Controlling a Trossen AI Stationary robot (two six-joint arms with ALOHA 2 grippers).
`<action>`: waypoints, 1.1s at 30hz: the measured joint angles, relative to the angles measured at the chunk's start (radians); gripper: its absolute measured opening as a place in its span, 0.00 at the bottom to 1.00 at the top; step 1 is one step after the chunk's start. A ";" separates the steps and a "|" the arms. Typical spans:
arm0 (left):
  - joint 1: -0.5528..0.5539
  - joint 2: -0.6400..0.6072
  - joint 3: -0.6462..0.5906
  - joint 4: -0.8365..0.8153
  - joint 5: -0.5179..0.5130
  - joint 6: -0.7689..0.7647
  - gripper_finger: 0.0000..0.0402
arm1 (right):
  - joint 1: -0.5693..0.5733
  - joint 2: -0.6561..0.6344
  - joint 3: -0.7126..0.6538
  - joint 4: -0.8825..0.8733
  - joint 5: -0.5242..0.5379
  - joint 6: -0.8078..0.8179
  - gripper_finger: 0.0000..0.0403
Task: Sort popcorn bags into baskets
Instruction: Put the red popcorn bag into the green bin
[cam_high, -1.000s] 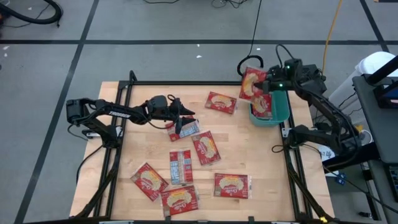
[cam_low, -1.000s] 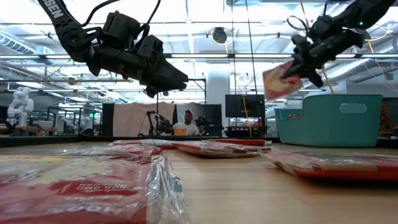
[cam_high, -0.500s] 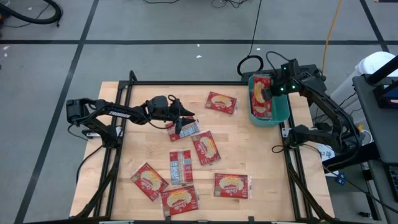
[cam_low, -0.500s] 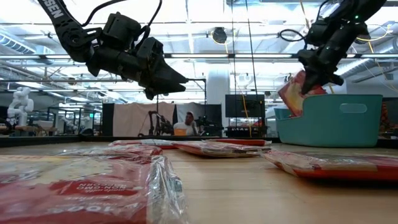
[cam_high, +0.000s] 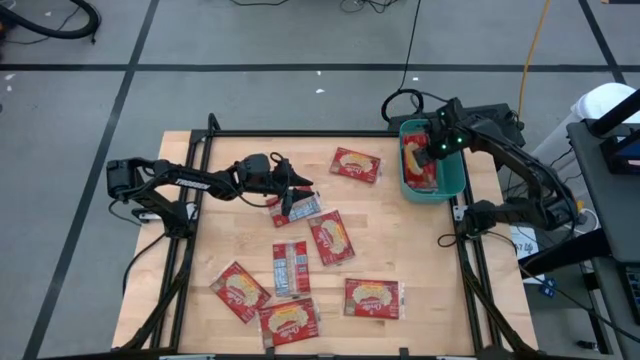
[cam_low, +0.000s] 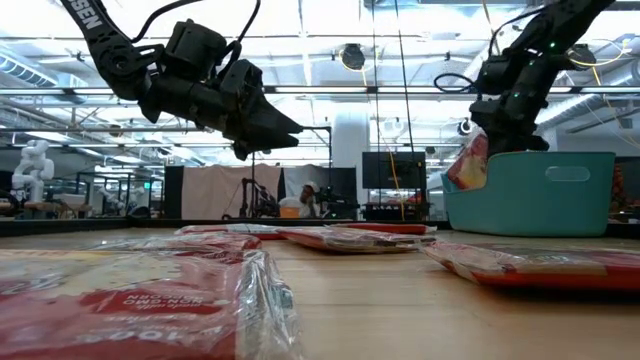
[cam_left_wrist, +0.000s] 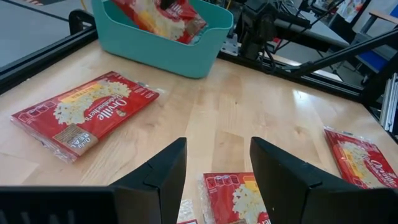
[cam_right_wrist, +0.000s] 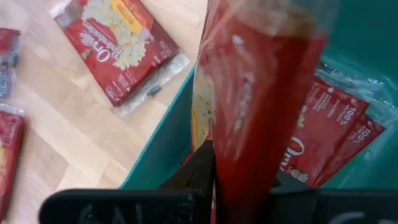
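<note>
The right gripper (cam_high: 428, 152) is over the teal bin (cam_high: 455, 182), at the far right corner of the table (cam_high: 420, 250). Its two fingers still look pinched on one popcorn bag (cam_right_wrist: 258, 93), which hangs straight down from them, partly inside the bin. The grip may be just starting to loosen. So I think this is the drop step: the bag is being put into the bin. Next, the fingers need to open all the way so the bag falls flat, and then the arm must lift up and go back over the table for another bag.

Under the hanging bag, at least one more bag (cam_right_wrist: 323, 146) already lies in the bin. More may lie below it, but I cannot tell.

The left gripper (cam_high: 298, 186) waits above the middle of the table. Its fingers are apart and hold nothing. A bag with its silver side up (cam_high: 296, 209) lies right below it. Another bag (cam_high: 356, 164) lies between it and the bin.

Counting: there is one bin. Seven bags lie on the table, five with the red side up and two showing silver. One more is held by the right gripper. There are two arms.
</note>
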 joint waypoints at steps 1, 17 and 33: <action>0.000 0.000 0.000 0.000 0.000 0.001 0.45 | 0.006 0.010 0.000 0.001 0.021 0.005 0.11; 0.000 0.000 0.000 0.000 0.000 0.002 0.45 | 0.104 0.044 0.000 0.116 0.304 -0.033 0.46; 0.000 0.000 0.000 -0.146 -0.047 0.019 0.45 | 0.430 -0.210 -0.013 0.333 0.200 0.058 0.52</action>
